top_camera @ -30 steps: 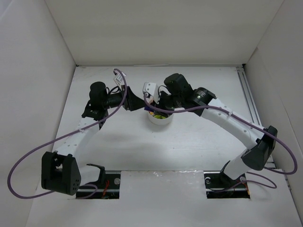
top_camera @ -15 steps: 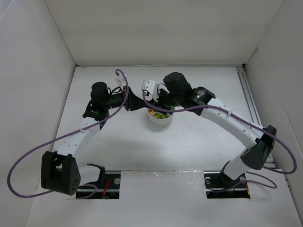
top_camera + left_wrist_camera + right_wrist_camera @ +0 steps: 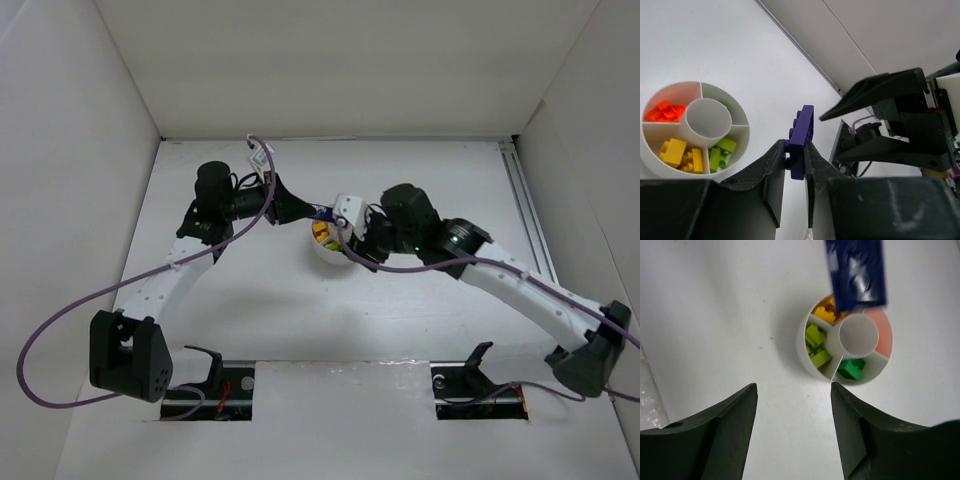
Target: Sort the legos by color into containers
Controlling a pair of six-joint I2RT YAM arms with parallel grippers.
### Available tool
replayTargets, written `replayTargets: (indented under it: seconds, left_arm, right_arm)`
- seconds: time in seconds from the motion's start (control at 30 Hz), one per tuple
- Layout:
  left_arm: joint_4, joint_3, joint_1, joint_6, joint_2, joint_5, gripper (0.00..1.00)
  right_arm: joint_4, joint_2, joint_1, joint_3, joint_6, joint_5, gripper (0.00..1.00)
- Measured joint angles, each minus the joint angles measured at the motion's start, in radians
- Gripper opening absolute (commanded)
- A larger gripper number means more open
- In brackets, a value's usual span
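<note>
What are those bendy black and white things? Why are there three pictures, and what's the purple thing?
Those are two robot arms, the left arm and the right arm, bolted to a table. One picture looks down from above; the other two come from a camera on each wrist. On the table sits a round white dish, its sections holding tiny bricks in orange, yellow, lime and green. Each arm ends in a two-fingered pincher, the end effector. The left end effector is shut on a purple brick. The right end effector is open, holding nothing.
</note>
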Motion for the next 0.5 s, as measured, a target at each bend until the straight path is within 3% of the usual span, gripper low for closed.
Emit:
replayTargets:
  seconds: [0.2, 0.5]
  left_arm:
    - [-0.111, 0.158, -0.038, 0.106, 0.106, -0.103, 0.0]
    - [-0.427, 0.473, -0.299, 0.416, 0.29, -0.555, 0.0]
  right_arm:
    - [0.009, -0.268, -0.169, -0.201, 0.07, -0.001, 0.66]
    - [0.012, -0.248, -0.591, -0.209, 0.183, -0.139, 0.64]
